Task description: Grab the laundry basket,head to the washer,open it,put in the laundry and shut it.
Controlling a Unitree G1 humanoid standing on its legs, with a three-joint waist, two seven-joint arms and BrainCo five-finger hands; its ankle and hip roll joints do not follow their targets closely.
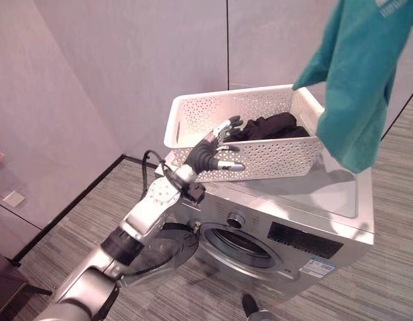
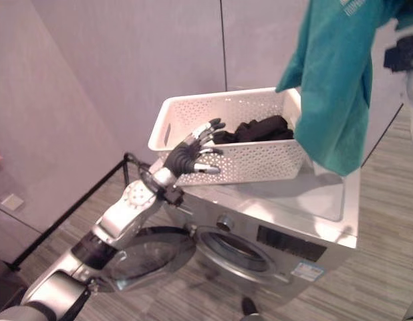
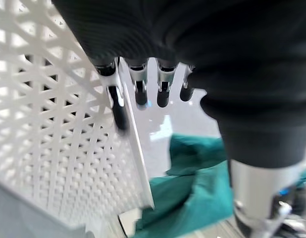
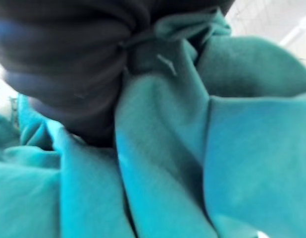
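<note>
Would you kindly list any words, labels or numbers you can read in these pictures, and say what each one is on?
None can be read.
Teal garment: white print at its top edge, cut off and blurred.
Washer: dark display panel and a small sticker on the front, both too small to read.
White basket: no text.

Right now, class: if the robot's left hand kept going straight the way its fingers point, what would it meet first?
Probably the black clothing inside the white laundry basket. The left hand is moving beside the basket's near wall, fingers over the rim, pointing inward; depth is uncertain.
</note>
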